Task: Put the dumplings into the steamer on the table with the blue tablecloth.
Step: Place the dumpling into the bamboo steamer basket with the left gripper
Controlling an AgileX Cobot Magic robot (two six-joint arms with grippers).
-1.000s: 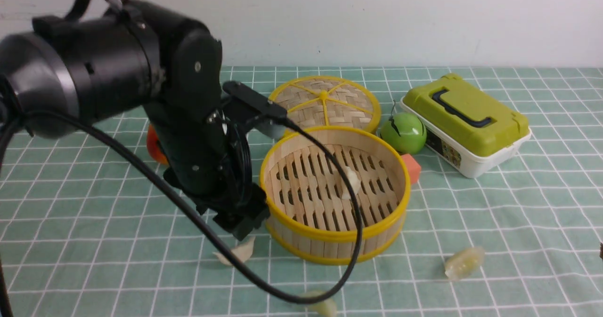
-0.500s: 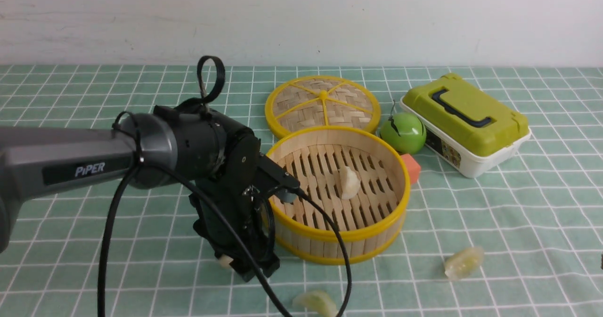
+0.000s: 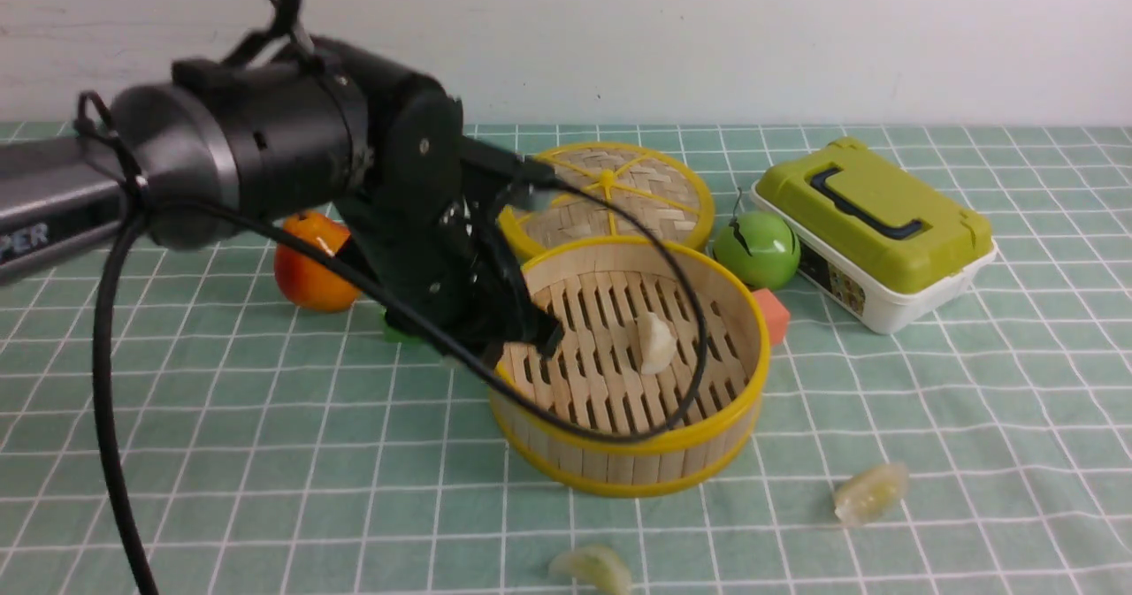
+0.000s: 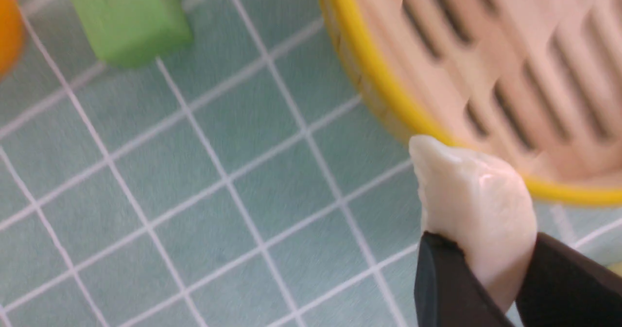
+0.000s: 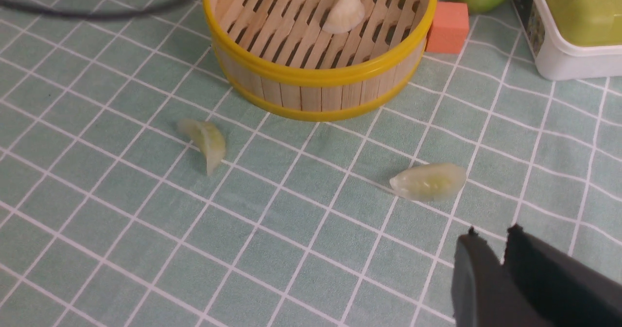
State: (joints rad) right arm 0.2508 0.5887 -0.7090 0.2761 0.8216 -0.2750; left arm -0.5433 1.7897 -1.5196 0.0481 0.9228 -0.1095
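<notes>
My left gripper [image 4: 486,242] is shut on a pale cream dumpling [image 4: 474,200] and holds it in the air just outside the steamer's yellow rim [image 4: 369,79]. In the front view the left gripper [image 3: 523,343] hangs at the left edge of the steamer [image 3: 619,476], and the held dumpling is hidden behind the wrist. One dumpling [image 3: 656,343] lies inside the steamer. Two yellowish dumplings lie on the blue tablecloth [image 3: 265,453]: one at the front [image 3: 594,567] and one at the front right [image 3: 871,493]. My right gripper [image 5: 493,232] is slightly open and empty, near the right dumpling [image 5: 427,182].
The woven lid [image 3: 610,190] lies behind the steamer. A green apple [image 3: 756,248], a pink cube [image 3: 773,315] and a green-lidded box [image 3: 871,228] are to its right. An orange fruit [image 3: 308,266] and a green cube [image 4: 126,16] are to its left.
My left gripper dropped onto the dumpling lying left-front of the steamer, closed on it, and has risen with it to the steamer's left rim. That dumpling is gone from the cloth.
</notes>
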